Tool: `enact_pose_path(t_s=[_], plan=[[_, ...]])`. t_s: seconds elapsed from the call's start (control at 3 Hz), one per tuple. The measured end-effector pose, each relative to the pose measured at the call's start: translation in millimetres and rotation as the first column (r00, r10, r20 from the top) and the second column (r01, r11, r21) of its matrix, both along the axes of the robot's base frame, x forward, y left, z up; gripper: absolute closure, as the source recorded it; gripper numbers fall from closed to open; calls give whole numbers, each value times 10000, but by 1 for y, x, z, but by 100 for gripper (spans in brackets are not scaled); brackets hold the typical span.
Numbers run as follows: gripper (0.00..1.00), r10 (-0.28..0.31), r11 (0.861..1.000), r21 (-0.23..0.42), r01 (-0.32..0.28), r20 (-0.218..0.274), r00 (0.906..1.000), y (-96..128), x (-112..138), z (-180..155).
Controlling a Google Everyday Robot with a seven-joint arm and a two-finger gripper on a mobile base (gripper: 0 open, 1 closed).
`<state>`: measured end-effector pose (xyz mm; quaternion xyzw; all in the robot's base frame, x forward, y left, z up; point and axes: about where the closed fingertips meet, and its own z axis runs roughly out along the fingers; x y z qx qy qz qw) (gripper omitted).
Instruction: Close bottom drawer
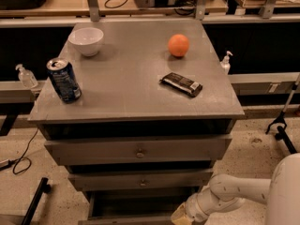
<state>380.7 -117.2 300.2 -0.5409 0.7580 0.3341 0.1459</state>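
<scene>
- Bottom drawer [126, 219]: lower centre of the frame, lowest of three grey drawers; it stands open, projecting forward of the two above, with its dark inside visible.
- End effector [182, 215]: bottom edge of the frame, right of centre, at the right end of the open drawer's front; partly cut off, so its state cannot be told.
- Arm [234, 193]: white, entering from the lower right.
- Tabletop [126, 93]: carries a white bowl [86, 40], blue can [63, 79], orange [178, 45] and dark snack bar [182, 84].
</scene>
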Motion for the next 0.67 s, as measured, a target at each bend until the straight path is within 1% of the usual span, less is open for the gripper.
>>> enact_pose_path(t_s=[0.33,0.67], plan=[[100,-99,9995,-315,100,35,9999,-1,-4,-10],[100,-320,9982,-482,346,546,9980,-2,-2,-31]])
